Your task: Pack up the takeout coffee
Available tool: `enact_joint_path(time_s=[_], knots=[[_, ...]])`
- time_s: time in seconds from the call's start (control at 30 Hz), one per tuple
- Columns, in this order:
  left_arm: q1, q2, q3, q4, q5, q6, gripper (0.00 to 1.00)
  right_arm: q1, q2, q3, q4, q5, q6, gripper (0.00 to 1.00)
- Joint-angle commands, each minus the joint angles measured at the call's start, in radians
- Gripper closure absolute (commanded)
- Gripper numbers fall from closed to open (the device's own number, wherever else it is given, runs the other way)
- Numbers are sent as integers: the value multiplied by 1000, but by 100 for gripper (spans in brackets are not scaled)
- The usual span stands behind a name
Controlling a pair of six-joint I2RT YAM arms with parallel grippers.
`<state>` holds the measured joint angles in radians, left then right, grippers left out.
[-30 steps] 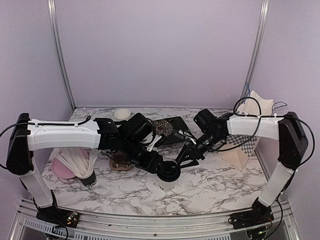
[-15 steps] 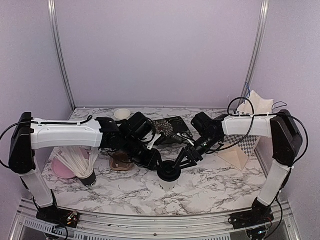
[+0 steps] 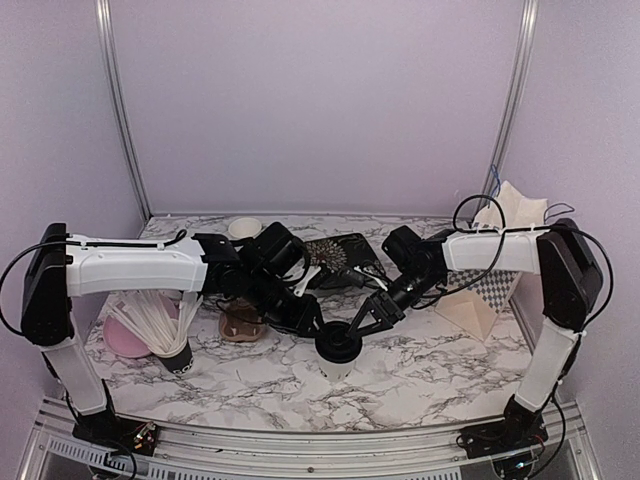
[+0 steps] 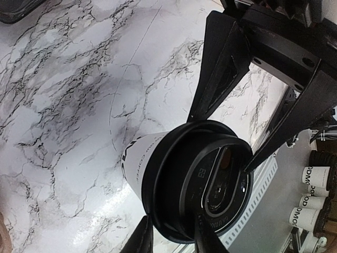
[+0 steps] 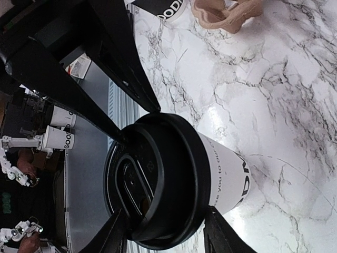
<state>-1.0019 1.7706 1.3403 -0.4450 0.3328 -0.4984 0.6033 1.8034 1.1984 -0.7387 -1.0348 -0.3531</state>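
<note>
One takeout coffee cup (image 3: 338, 371), white paper with dark lettering and a black lid (image 3: 338, 343), stands on the marble table at front centre. My left gripper (image 3: 322, 335) reaches it from the left and my right gripper (image 3: 357, 325) from the right. In the left wrist view the left gripper (image 4: 172, 216) straddles the lid (image 4: 210, 179), with one fingertip outside the rim and one over the lid's top. In the right wrist view the right gripper (image 5: 166, 208) straddles the lid (image 5: 158, 179) in the same way. Both sets of fingers are spread. No second lidded cup shows on the table.
The brown cardboard cup tray (image 3: 240, 325) lies left of the cup. The black cup of white sticks (image 3: 178, 352) and a pink object (image 3: 125, 340) are at the left. A dark patterned tray (image 3: 335, 258) is behind. White and checkered paper (image 3: 495, 290) is at the right.
My right gripper has closed partway. My left arm has shifted slightly. The cup has stayed about where it was.
</note>
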Motion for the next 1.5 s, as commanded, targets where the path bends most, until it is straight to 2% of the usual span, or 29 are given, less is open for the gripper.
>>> enact_joint_path(time_s=[0.0,0.13,0.2,0.4,0.53,0.77,0.97,1.27,1.47], knots=[[-6,96,-43,-93,-87,19,72,-2,48,-19,42,180,15,56],[-7,92,-32,-93,-92,22,72,-3,43,-16,37,189,13,56],[-7,85,-25,-93,-95,27,71,-2,36,7,14,181,-12,51],[-20,4,39,-79,-145,40,58,-7,-44,74,-55,108,-71,33],[-21,-54,71,-63,-169,27,54,-13,-108,89,-74,101,-82,24],[-21,-79,33,-65,-195,13,52,-16,-161,-5,-48,158,-86,16],[-20,-98,-8,69,-182,50,46,0,-182,-64,0,191,-100,5],[-20,5,43,139,-152,78,44,50,-144,-50,2,268,-110,3],[-20,41,14,185,-97,53,52,65,-124,-21,-10,262,-123,1]])
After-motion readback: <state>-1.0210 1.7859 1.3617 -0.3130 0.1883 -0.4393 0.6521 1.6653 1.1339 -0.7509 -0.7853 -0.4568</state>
